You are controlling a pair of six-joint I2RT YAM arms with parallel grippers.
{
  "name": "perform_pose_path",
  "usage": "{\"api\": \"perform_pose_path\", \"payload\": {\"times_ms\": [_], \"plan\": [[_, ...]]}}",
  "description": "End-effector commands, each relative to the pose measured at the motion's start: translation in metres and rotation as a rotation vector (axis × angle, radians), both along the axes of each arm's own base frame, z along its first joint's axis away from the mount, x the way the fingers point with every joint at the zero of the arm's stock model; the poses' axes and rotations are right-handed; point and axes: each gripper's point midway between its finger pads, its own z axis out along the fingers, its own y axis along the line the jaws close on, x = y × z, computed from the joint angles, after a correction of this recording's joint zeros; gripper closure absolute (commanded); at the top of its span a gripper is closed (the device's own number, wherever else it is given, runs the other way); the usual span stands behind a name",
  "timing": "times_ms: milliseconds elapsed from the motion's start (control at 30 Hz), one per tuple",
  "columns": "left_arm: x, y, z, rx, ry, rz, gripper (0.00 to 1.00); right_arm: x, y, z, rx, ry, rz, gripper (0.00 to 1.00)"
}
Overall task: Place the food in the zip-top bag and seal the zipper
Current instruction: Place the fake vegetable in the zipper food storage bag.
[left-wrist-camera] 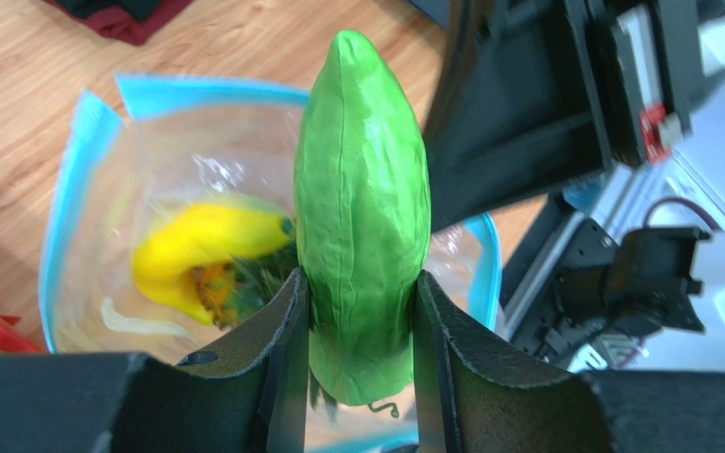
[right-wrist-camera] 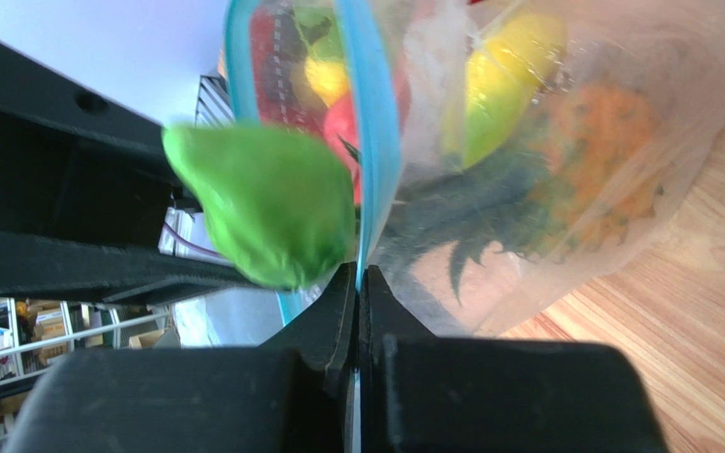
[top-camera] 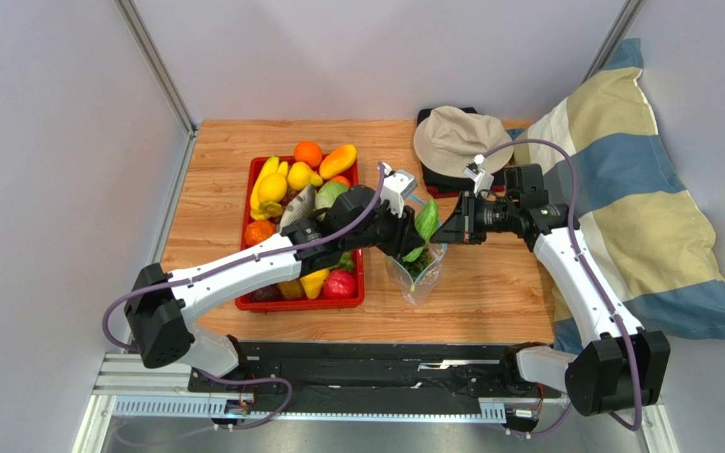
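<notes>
The clear zip-top bag [top-camera: 416, 274] stands open on the wooden table, right of the tray. Its blue-green zipper [left-wrist-camera: 59, 217] rims the mouth. Inside lie a yellow fruit [left-wrist-camera: 206, 250] and an orange pineapple [right-wrist-camera: 603, 160] with dark leaves. My left gripper [left-wrist-camera: 362, 283] is shut on a green cucumber [left-wrist-camera: 362, 208], held point-up over the bag's mouth [top-camera: 426, 222]. My right gripper [right-wrist-camera: 358, 274] is shut on the zipper [right-wrist-camera: 371, 142] at the bag's right edge and holds that side up. In the right wrist view the cucumber [right-wrist-camera: 262, 203] hangs on the mouth side of the strip.
A red tray [top-camera: 243, 304] with several toy fruits and vegetables sits left of the bag, under my left arm. A beige hat [top-camera: 456, 140] lies on a dark item at the back. A striped pillow [top-camera: 612, 189] covers the table's right side.
</notes>
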Motion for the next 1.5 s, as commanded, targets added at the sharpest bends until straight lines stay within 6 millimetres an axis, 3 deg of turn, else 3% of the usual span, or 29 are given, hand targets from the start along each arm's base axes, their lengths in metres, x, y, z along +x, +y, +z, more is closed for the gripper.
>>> {"api": "perform_pose_path", "payload": {"times_ms": [0,100,167,233,267,300,367,400,433,500,533,567,600,633,800,867,933,1067,1200,1467], "plan": [[-0.025,-0.006,0.035,-0.124,-0.098,-0.116,0.90,0.005,0.003,0.020,0.045,-0.079,-0.013,1.00],[-0.041,-0.003,0.042,-0.089,-0.171,-0.253,0.96,0.003,0.001,0.016,0.028,-0.074,-0.011,1.00],[-0.045,0.010,0.044,-0.025,-0.236,-0.295,1.00,0.004,0.000,0.015,0.013,-0.091,-0.008,1.00],[-0.046,0.025,0.062,-0.005,-0.294,-0.324,1.00,0.003,-0.002,0.012,-0.004,-0.102,-0.001,1.00],[-0.037,0.033,0.069,0.018,-0.340,-0.314,1.00,0.003,-0.002,0.011,-0.010,-0.105,0.002,1.00],[-0.033,0.038,0.090,0.004,-0.372,-0.300,1.00,0.001,-0.003,0.010,-0.013,-0.102,0.004,1.00],[-0.048,0.048,0.096,0.020,-0.313,-0.404,1.00,0.001,-0.004,0.008,-0.020,-0.116,0.013,1.00],[-0.049,0.053,0.123,-0.012,-0.316,-0.424,1.00,0.000,-0.004,0.008,-0.021,-0.131,0.018,1.00],[-0.062,0.059,0.104,0.045,-0.197,-0.481,1.00,-0.001,-0.004,0.005,-0.023,-0.133,0.025,1.00],[-0.093,0.063,0.117,0.026,-0.104,-0.618,1.00,-0.001,-0.003,0.004,-0.026,-0.157,0.036,1.00],[-0.105,0.070,0.097,0.083,0.026,-0.648,1.00,-0.003,-0.004,0.004,-0.027,-0.159,0.039,1.00],[-0.111,0.074,0.092,0.102,0.087,-0.659,1.00,-0.003,-0.004,0.002,-0.030,-0.162,0.042,1.00],[-0.111,0.076,0.089,0.127,0.124,-0.652,1.00,-0.005,-0.003,0.001,-0.037,-0.166,0.051,1.00],[-0.115,0.083,0.072,0.190,0.223,-0.646,1.00,-0.006,-0.003,0.003,-0.039,-0.178,0.052,1.00],[-0.119,0.088,0.067,0.121,0.419,-0.622,0.95,-0.011,-0.001,0.001,-0.063,-0.217,0.069,1.00],[-0.131,0.089,0.064,0.093,0.526,-0.615,0.92,-0.012,0.001,0.005,-0.064,-0.232,0.074,1.00],[-0.127,0.083,0.058,0.086,0.622,-0.544,0.95,-0.012,0.000,0.006,-0.068,-0.236,0.077,1.00],[-0.099,0.074,0.047,0.071,0.742,-0.363,0.95,-0.013,0.001,0.010,-0.074,-0.265,0.090,1.00],[-0.079,0.062,0.043,0.043,0.881,-0.317,0.93,-0.012,0.001,0.012,-0.084,-0.292,0.093,1.00],[-0.036,0.053,0.029,-0.001,1.076,-0.112,0.89,0.012,-0.001,0.031,-0.116,-0.390,0.022,1.00]]}}
